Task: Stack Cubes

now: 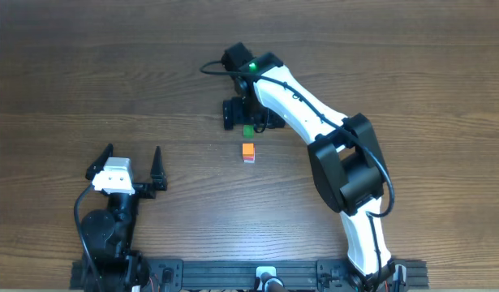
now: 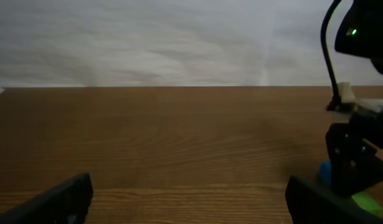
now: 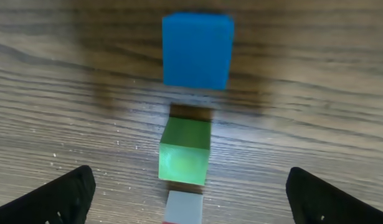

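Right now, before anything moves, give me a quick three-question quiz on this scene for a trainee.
1. True or false: the right gripper is shut on the green cube.
2. The left gripper is: A open and empty; B shut on a cube; C over the green cube.
3. Fill in: the blue cube lies ___ the green cube, not on it.
Key: 1 false; 2 A; 3 beside.

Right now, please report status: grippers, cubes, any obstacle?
Left gripper open, by its base. Right gripper open over green cube. Blue cube close by, not touching. No obstacle seen.
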Robot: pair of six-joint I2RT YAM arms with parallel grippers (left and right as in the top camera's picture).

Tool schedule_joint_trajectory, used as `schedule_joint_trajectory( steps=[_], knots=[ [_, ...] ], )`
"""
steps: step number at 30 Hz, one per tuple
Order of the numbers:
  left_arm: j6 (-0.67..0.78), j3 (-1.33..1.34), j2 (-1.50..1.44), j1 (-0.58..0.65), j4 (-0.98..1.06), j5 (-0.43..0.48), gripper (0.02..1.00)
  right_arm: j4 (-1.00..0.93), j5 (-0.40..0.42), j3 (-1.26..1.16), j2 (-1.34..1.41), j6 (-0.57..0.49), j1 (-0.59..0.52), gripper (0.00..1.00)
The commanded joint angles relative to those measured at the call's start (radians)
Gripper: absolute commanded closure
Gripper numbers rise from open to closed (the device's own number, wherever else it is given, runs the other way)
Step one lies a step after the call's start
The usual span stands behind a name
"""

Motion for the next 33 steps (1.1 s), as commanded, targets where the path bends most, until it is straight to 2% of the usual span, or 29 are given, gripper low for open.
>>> schedule_joint_trajectory(
  steps=[1,20,26,33],
  knots=[
    [0.014,-0.005,-0.004,-0.005,-0.001,-0.008,0.02,0.0,-0.014,0.021,0.027,0.024,0.015,0.071],
    [0.014,-0.005,-0.004,-0.005,-0.001,-0.008,0.02,0.046,-0.013,0.021,0.08,0.039,0.021,0.211],
    [0.014,-0.005,-0.004,-0.005,-0.001,-0.008,0.02,0.046,-0.006,0.021,0.08,0.039,0.022,0.305],
    [0.014,-0.005,-0.004,-0.005,-0.001,-0.008,0.018,0.046,-0.005,0.021,0.08,0.039,0.029,0.492]
  ],
)
